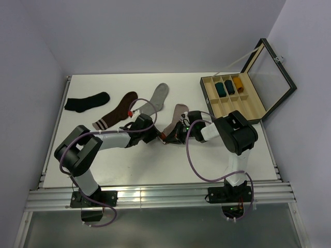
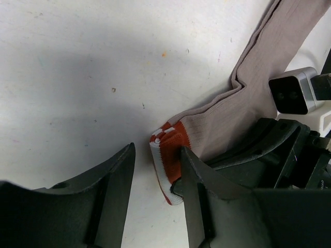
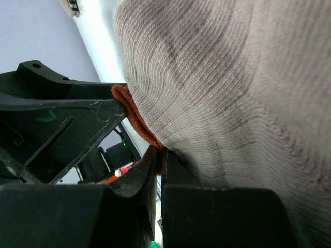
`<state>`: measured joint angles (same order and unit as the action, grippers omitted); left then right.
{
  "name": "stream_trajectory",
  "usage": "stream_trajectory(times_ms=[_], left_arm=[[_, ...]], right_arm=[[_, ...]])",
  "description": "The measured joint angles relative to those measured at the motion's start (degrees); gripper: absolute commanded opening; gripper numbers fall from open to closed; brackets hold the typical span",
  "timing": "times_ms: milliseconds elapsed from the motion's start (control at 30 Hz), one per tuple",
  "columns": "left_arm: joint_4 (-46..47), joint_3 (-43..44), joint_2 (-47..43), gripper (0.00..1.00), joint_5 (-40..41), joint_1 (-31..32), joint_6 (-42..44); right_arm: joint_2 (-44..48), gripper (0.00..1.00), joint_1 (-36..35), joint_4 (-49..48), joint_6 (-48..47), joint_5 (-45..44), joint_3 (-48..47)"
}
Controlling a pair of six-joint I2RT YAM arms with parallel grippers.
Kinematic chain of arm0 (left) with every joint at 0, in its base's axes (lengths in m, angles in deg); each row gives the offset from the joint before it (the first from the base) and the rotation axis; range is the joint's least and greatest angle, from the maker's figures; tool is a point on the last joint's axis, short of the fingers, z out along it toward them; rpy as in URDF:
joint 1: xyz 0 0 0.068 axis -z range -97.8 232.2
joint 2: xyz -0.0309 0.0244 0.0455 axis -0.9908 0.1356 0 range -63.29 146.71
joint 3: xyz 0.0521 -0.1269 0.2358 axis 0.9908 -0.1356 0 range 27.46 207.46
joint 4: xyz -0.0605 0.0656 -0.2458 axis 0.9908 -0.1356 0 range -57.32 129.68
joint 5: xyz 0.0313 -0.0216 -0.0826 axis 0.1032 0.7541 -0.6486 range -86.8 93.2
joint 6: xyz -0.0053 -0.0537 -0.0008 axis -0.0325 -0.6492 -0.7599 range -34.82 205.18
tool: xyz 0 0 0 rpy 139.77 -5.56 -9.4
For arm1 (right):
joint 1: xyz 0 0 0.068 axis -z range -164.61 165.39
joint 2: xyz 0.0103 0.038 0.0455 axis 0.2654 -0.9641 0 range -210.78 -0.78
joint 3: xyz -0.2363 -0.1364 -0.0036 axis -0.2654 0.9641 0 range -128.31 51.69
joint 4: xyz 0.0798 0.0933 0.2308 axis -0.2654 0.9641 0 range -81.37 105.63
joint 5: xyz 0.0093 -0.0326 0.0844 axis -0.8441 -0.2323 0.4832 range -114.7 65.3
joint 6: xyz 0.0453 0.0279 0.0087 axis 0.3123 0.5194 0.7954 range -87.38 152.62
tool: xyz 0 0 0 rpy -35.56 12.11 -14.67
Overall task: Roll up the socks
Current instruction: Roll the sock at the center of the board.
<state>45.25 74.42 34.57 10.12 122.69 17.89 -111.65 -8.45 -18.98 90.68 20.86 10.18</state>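
Nearest you, the right gripper (image 3: 158, 170) is pinched almost closed on the red edge of the pink sock (image 2: 248, 98). The knit drapes across that wrist camera and fills most of its view. Just beside it, the left gripper (image 2: 156, 170) stands partly open and is closing. The striped cuff (image 2: 168, 155) lies between its fingers, bunched over and touching the finger on the right gripper's side.

So you are at the very start of the roll. At most the cuff has one fold or part-turn in it. I can't tell whether it is a true first wrap. The rest of the pink sock runs flat up the table (image 1: 155, 165), away from both grippers, with all of its length left to wind.

Beyond it the grey sock (image 1: 158, 98) lies stretched out and flat, just beside the pink one's toe end, and looks untouched. That makes it a whole second roll to do.

Farther left, the brown sock (image 1: 118, 111) and black sock (image 1: 86, 102) lie flat and well apart from the work.

At the far right, the open box (image 1: 245, 106) holds three rolls (image 1: 228, 87) in its far compartments. The nearer compartments are bare.

By my reckoning, little of the task is done.
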Motion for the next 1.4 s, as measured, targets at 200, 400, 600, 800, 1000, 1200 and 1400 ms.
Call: stream_trajectory(times_ms=[200, 400, 600, 800, 1000, 1200, 1400], left_arm=[[0.00, 0.42, 0.68, 0.39, -0.31, 0.00, -0.07], [-0.76, 1.77, 2.05, 0.28, -0.92, 0.00, -0.04], [-2.47, 3.87, 3.15, 0.17, -1.27, 0.11, 0.15], [-6.19, 5.90, 3.26, 0.08, -0.57, 0.76, 1.29], [-11.13, 8.44, 3.26, 0.08, 1.55, 1.22, 4.11], [-15.17, 10.49, 3.34, 0.08, 2.97, 1.33, 7.15], [-18.38, 13.68, 5.07, 0.08, 3.32, 1.36, 9.68]], right_arm=[[-0.02, 0.00, 0.07, 0.00, 0.00, 0.00, -0.02], [-0.02, 0.02, 0.09, 0.20, -0.26, -0.04, -0.02], [1.62, 0.24, 0.04, 3.91, -3.13, -1.64, -0.66], [7.76, 0.48, -1.55, 13.03, -10.03, -8.15, -1.77], [16.85, 0.49, -7.82, 23.30, -21.20, -21.40, -4.17], [21.88, 0.48, -14.73, 23.89, -30.53, -32.02, -4.15], [23.54, 0.48, -20.31, 17.92, -38.84, -41.68, 0.31]])
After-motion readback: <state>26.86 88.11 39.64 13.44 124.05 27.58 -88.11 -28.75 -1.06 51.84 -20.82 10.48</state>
